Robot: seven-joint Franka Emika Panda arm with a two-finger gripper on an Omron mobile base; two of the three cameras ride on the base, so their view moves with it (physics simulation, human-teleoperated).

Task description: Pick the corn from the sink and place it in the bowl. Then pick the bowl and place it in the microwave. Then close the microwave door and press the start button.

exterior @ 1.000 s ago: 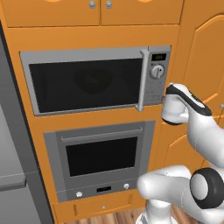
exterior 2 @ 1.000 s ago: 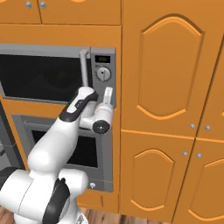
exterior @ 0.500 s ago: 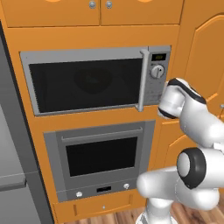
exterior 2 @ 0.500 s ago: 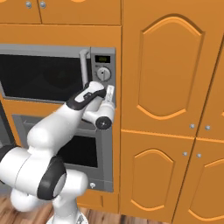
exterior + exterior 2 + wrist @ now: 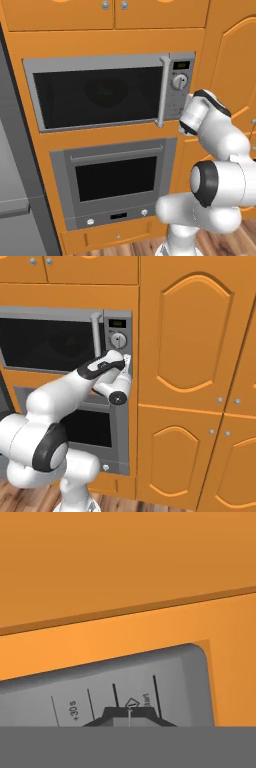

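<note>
The microwave door (image 5: 100,95) is sitting shut at upper left of the left base view, a dim bowl (image 5: 107,92) behind its glass. The closed, empty end effector (image 5: 129,714) is pressing at the start button (image 5: 141,702), the last step

- Microwave door (image 5: 100,95) shut flush with the cabinet front; no way into the cavity.
- Vertical door handle (image 5: 161,91) stands proud just left of the control panel (image 5: 180,90).
- Gripper (image 5: 129,716), jaws together, hard up against the panel's lower edge; no gap there.
- Oven (image 5: 116,177) below, its horizontal handle (image 5: 117,153) protruding.
- Orange cabinet doors (image 5: 192,336) to the right have arched, moulded panels.
</note>
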